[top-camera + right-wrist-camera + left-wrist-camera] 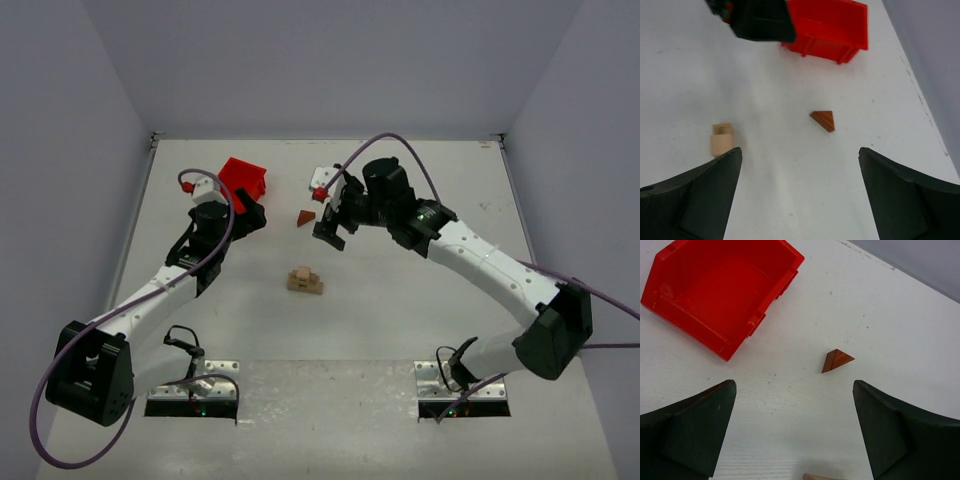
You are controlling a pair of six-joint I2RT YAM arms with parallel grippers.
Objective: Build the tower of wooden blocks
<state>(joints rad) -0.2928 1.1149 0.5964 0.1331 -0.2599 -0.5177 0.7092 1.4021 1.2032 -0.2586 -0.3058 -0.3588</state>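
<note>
Reddish-brown wedge lying alone on the table, apart from both the red bin and the pale block stack. Right gripper still well above the table, spread wide, empty. Left gripper likewise wide and empty. Lower over the wedge, square up to its flat sides, close gently, then carry to the stack top.

The brown wedge lies between the red bin and right claw, apart from the block stack.
</note>
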